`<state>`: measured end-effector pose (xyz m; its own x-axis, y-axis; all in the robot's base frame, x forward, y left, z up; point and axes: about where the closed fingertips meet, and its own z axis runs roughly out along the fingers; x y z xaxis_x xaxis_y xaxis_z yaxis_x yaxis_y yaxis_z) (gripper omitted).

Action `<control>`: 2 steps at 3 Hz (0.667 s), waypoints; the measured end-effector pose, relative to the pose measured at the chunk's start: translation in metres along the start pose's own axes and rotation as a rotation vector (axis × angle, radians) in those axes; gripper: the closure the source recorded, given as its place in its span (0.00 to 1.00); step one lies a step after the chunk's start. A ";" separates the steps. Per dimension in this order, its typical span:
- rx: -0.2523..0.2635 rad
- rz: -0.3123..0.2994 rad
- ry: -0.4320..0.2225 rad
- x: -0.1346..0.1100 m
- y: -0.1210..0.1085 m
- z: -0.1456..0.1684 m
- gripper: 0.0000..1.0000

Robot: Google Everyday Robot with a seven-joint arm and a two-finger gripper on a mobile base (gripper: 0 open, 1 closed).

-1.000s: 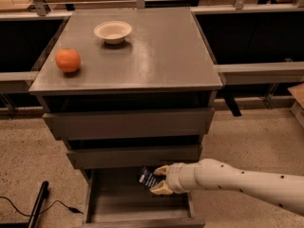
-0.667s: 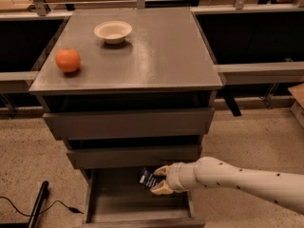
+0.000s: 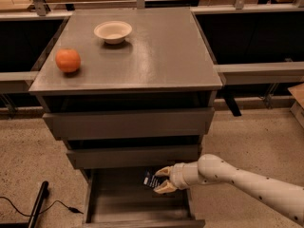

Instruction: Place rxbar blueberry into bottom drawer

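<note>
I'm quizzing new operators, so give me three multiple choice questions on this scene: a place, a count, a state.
1. Where is the round orange fruit? A. On the grey cabinet top, apart from the cream round bowl. B. In a drawer. C. On the floor.
2. How many grey drawers does the cabinet show? A. Two. B. Three. C. Five.
3. The robot's cream two-finger hand is: A. Open, empty. B. Resting on the cabinet top. C. Shut on the small dark navy snack bar, over the pulled-out bottom drawer.
Key: 1 A, it sits alone on the top; 2 B, three fronts stack; 3 C, it pinches the bar.
</note>
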<state>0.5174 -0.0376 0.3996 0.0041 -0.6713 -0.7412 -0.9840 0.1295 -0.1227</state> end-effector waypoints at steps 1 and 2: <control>-0.056 0.002 -0.025 0.036 -0.007 0.035 1.00; -0.092 0.008 -0.019 0.056 -0.004 0.068 1.00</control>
<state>0.5337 -0.0255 0.3136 -0.0011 -0.6566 -0.7542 -0.9962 0.0661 -0.0562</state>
